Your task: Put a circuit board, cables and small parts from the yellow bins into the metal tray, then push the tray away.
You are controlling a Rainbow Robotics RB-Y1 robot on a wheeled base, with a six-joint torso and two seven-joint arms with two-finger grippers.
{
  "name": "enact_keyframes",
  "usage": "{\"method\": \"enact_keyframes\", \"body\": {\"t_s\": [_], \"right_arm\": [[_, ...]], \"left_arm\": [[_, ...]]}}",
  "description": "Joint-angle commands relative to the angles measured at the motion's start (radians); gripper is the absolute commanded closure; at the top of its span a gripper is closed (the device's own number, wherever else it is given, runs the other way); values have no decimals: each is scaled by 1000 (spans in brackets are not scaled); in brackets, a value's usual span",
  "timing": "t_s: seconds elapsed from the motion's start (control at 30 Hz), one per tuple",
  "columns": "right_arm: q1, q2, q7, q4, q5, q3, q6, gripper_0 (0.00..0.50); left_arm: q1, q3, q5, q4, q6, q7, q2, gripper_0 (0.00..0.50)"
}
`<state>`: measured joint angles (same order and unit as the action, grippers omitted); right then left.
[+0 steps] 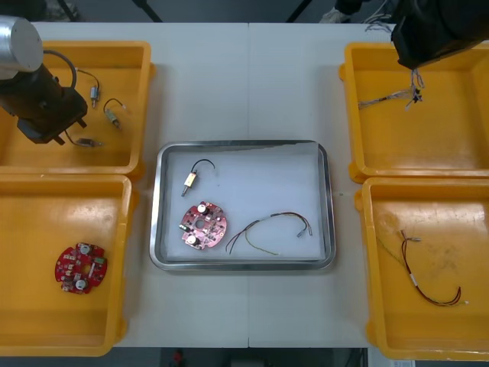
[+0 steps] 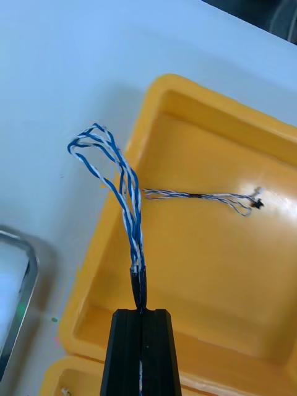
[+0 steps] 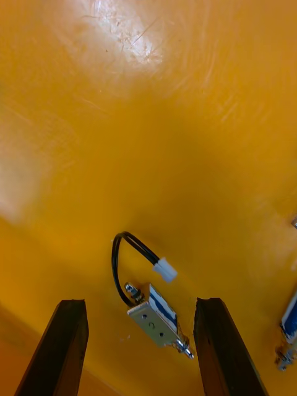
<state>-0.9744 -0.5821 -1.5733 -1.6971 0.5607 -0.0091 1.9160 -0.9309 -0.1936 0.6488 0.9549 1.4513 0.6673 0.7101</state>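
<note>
"blue and white cable, where is it?"
"pinched in the right hand, whose fingers are closed tight on its black-sleeved middle. it hangs over the far right bin and seems clear of the bin floor. a second twisted cable lies on that floor."
"and the tray?"
"in the middle of the surface, between the bins. it holds a red board, a red and yellow cable and a small metal part with a black lead."
"so which step is this?"
"i'd say carrying the twisted cable over. the next move calls for a swing left and toward the near side until the hand is above the tray, low enough that the loose loops land inside the rim before the fingers part."
"the left hand?"
"down in the far left bin, fingers wide, one each side of a loose metal part on the bin floor, not touching it. it looks set to close on that. the part lies slantwise, so the grip needs care."
</note>
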Motion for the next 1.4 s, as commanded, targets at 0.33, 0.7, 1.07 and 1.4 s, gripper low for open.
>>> {"method": "enact_keyframes", "body": {"t_s": [0.33, 0.7, 1.07, 1.4], "right_arm": [[25, -2, -226, -259, 226, 258, 4, 500], [30, 82, -315, -274, 80, 564, -37, 500], [34, 151, -347, -75, 18, 742, -273, 500], [36, 154, -347, 39, -27, 874, -405, 500]], "left_arm": [[27, -9, 66, 1, -42, 9, 25, 0], [67, -9, 86, 1, -85, 14, 9, 0], [76, -30, 103, 1, -103, 6, 6, 0], [76, -49, 112, -1, -111, 5, 5, 354]]}}
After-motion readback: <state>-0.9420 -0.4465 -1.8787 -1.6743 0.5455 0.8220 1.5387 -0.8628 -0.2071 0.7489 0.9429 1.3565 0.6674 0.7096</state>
